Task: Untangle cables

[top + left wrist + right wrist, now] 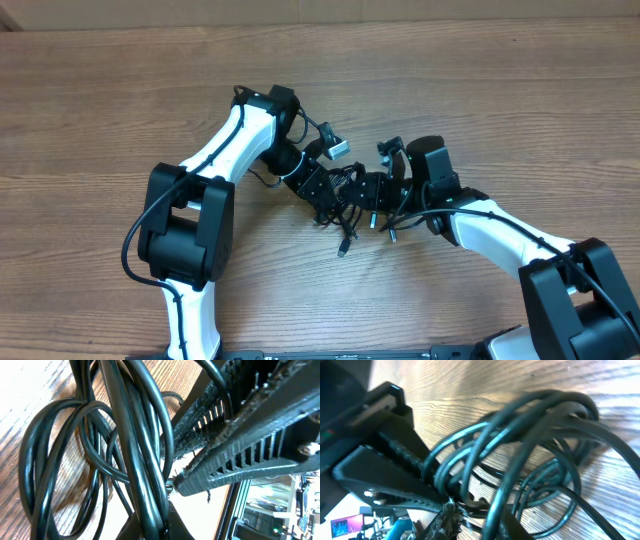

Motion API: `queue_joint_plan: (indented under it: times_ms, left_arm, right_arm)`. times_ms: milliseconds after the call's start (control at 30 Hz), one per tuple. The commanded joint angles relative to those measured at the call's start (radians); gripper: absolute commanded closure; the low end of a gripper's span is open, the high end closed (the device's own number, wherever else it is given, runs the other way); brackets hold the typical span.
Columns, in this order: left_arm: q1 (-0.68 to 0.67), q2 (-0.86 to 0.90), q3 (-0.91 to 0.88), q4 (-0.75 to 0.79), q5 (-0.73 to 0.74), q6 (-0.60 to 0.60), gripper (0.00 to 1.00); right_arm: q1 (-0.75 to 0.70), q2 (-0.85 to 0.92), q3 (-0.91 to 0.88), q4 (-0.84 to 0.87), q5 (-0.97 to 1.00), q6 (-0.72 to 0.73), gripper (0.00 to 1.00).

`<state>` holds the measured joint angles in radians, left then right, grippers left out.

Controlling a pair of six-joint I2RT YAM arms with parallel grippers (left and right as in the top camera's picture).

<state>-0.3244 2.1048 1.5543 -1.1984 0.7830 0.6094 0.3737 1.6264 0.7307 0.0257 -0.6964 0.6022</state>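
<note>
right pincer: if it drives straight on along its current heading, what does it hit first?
The cables: the tangle lies right at the right pincer's tips. Directly beyond it looks like the left pincer, though the gap between the two is hard to judge.

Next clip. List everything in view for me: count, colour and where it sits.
table: one, brown wood grain, under everything.
cables: one tangle, number of cords cannot be told, black, mid-table between the two grippers, with loose ends trailing toward the near edge.
left arm: one, white and black, reaching in from the left side.
right arm: one, white and black, reaching in from the right side.
left gripper: one, black, shut on the cables.
right gripper: one, black, at the tangle facing the left gripper; whether it grips cannot be told.
</note>
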Motion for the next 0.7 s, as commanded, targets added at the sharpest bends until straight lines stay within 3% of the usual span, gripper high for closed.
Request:
queue_joint_plan:
  times_ms: [0, 667]
  left_arm:
    - [0.006, -0.004, 0.000, 0.002, 0.046, 0.015, 0.96]
    - [0.002, -0.004, 0.000, -0.005, 0.121, 0.016, 0.96]
  right_arm:
    - [-0.004, 0.005, -0.005, 0.002, -0.001, -0.008, 0.78]
    - [0.004, 0.005, -0.005, 0.075, 0.087, 0.087, 0.77]
